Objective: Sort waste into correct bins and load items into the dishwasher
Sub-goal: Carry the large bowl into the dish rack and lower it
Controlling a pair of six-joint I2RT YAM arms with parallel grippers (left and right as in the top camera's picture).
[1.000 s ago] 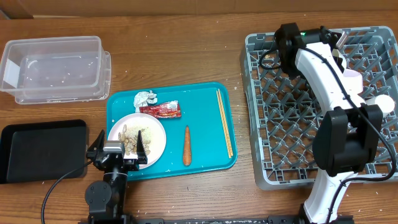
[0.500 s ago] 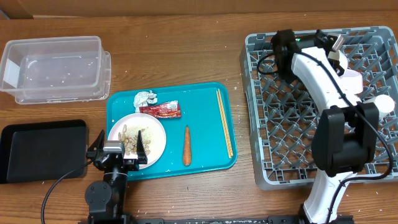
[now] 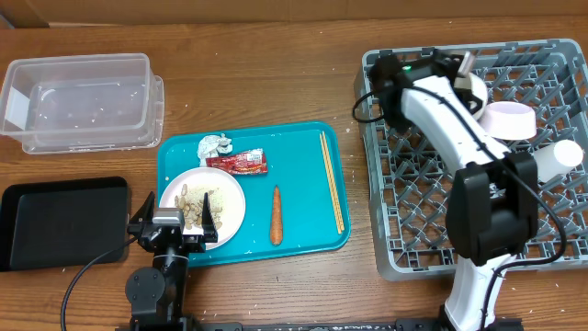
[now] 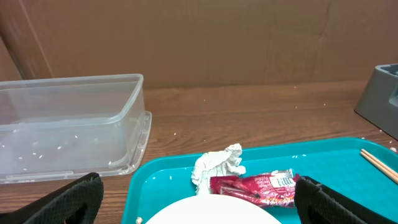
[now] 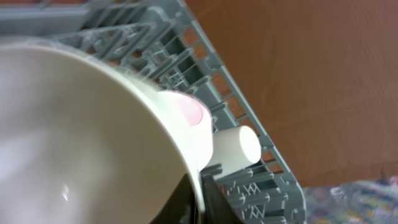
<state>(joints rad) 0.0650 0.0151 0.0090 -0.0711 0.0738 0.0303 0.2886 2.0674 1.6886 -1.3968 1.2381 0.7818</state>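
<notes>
Gripping white bowl (image 5: 81, 137) by its rim over grey dish rack (image 3: 413, 184) with right gripper (image 5: 200, 186), holding left gripper (image 4: 198, 186) spread wide above plate (image 3: 228, 198)

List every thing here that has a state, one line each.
left gripper, open, holding nothing.
right gripper, shut on the rim of the white bowl.
white bowl, held over dish rack.
pink bowl, sitting in dish rack.
white cup, upside down in dish rack.
clear tub, lidless, few pale specks inside.
black tray, empty.
plate, food scraps on it.
paper napkin, crumpled.
</notes>
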